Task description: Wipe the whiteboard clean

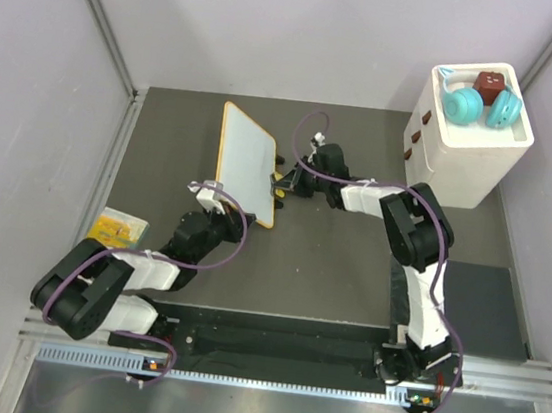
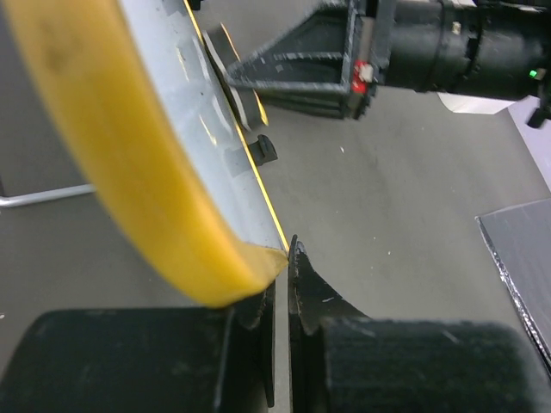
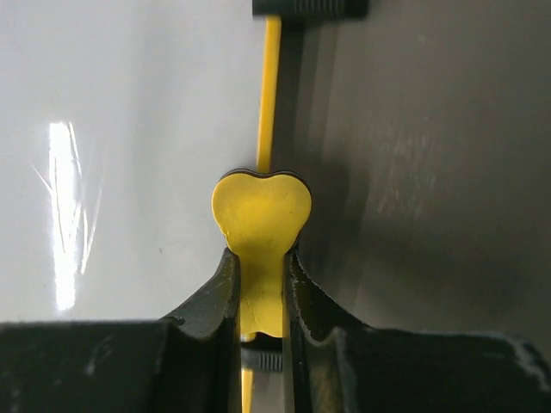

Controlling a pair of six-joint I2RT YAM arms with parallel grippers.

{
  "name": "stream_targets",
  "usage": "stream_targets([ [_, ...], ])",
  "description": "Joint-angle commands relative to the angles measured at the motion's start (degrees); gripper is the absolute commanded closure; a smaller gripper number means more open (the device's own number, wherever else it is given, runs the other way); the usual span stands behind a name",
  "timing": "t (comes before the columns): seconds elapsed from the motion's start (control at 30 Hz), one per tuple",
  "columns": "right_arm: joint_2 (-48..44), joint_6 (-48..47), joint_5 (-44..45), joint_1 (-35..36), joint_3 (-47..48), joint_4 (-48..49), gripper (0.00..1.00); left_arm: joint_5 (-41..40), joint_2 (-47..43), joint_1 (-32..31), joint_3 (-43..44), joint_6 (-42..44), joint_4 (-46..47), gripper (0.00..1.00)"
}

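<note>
- Left arm (image 1: 137, 270) stretched up-frame — left fingers (image 2: 312, 288) clamped on whiteboard (image 1: 248, 161) lower corner.
- Right arm (image 1: 410, 223) bent leftward, right fingers (image 3: 215, 301) pinching yellow bone-shaped piece (image 3: 261, 225).
- Whiteboard: upper centre, tilted, glossy white.

On my left wrist view the whiteboard (image 2: 185, 103) runs off the top edge, its near frame blurred. The lower end of the yellow piece (image 3: 261, 225) is buried between my right fingers (image 3: 215, 301).

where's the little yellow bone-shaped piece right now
Centre of the right wrist view: the yellow piece is pinched in the right gripper, at the yellow-framed edge of the whiteboard, with the dark table on its other side.
</note>
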Motion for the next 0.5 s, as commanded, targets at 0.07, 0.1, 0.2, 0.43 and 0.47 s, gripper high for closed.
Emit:
stream_targets([
  [0.07, -9.16, -5.91, -1.30, 1.52, -3.80, -7.10, 1.00, 4.18, -2.85, -1.20, 1.74, 2.29, -9.56, 1.00],
  [0.1, -10.12, -6.26, -0.68, 1.52, -4.42, -7.01, 1.00, 3.74, -3.30, -1.20, 1.74, 2.38, -10.27, 1.00],
  [0.2, -13.64, -6.53, 1.08, 0.82, -6.44, -5.61, 1.00, 3.30, -4.70, -1.11, 2.18, 2.82, -12.29, 1.00],
  [0.43, -19.45, -7.84, 3.01, -1.20, -9.78, -7.09, 1.00, 0.06, -9.27, -1.02, 4.03, 4.31, -20.11, 0.95],
  [0.47, -19.89, -8.29, 3.36, -1.29, -10.83, -8.23, 1.00, -0.21, -10.32, -1.02, 4.20, 4.49, -20.81, 0.93],
])
